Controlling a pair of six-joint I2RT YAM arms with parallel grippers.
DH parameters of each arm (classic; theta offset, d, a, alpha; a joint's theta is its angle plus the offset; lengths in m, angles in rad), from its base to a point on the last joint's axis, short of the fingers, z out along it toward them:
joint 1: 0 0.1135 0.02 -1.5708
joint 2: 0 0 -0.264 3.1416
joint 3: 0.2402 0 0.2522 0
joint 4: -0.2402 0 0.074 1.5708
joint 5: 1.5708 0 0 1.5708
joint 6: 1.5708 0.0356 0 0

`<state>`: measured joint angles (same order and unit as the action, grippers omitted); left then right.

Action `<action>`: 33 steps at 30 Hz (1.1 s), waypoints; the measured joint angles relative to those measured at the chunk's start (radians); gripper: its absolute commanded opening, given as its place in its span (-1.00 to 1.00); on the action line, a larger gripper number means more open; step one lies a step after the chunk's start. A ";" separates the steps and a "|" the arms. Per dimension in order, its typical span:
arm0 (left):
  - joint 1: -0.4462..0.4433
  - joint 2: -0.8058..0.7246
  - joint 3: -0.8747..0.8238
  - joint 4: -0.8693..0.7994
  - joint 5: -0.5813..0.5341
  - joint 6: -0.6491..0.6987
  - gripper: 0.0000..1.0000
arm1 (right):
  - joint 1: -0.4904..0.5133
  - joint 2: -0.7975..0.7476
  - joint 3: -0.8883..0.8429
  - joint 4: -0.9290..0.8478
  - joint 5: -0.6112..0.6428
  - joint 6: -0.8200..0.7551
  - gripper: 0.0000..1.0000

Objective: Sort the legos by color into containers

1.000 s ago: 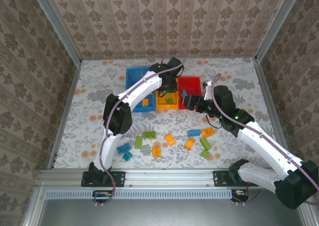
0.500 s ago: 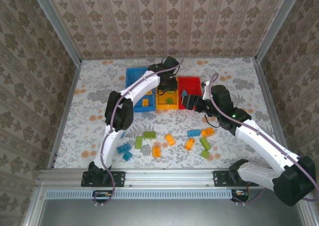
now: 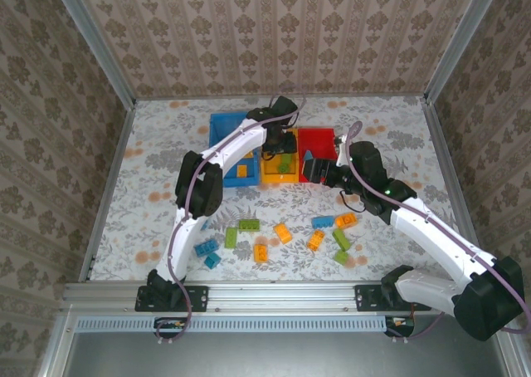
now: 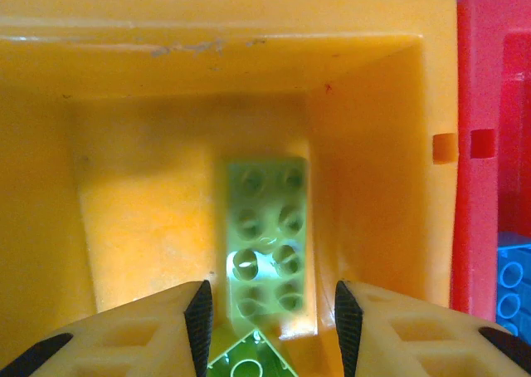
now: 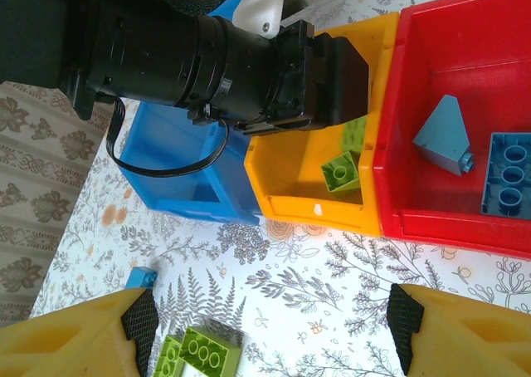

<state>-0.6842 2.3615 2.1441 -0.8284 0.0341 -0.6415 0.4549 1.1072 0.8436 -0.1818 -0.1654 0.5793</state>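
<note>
Over the yellow bin (image 4: 166, 53), the left tool (image 4: 270, 310) hangs with jaws parted, gripping nothing. A lime green brick (image 4: 265, 227) lies flat on the bin floor, with a second green brick (image 5: 342, 171) tilted beside it. Above the counter (image 5: 332, 269), the right tool (image 5: 274, 319) is spread wide and empty, near the red bin (image 5: 465, 53) holding blue pieces (image 5: 444, 136).
</note>
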 measured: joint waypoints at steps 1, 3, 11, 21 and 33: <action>0.000 -0.001 -0.003 0.000 0.000 0.000 -0.05 | 0.000 0.000 0.002 -0.004 0.000 -0.001 0.52; 0.000 -0.002 -0.009 0.000 -0.001 0.000 -0.05 | 0.000 0.000 0.006 -0.013 0.000 -0.006 0.52; -0.008 -0.091 -0.080 0.000 -0.019 -0.001 -0.02 | 0.010 -0.010 0.008 -0.151 0.009 -0.122 0.49; -0.056 -0.574 -0.437 0.079 -0.059 -0.022 0.07 | 0.205 0.008 0.008 -0.425 0.121 -0.373 0.65; -0.041 -1.059 -0.943 0.070 -0.041 -0.069 0.10 | 0.287 0.384 0.195 -0.631 0.247 -0.440 0.70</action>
<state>-0.7254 1.3025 1.2015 -0.7582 -0.0071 -0.7109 0.7418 1.4910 1.0386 -0.8124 0.0818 0.1394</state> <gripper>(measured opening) 0.552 0.847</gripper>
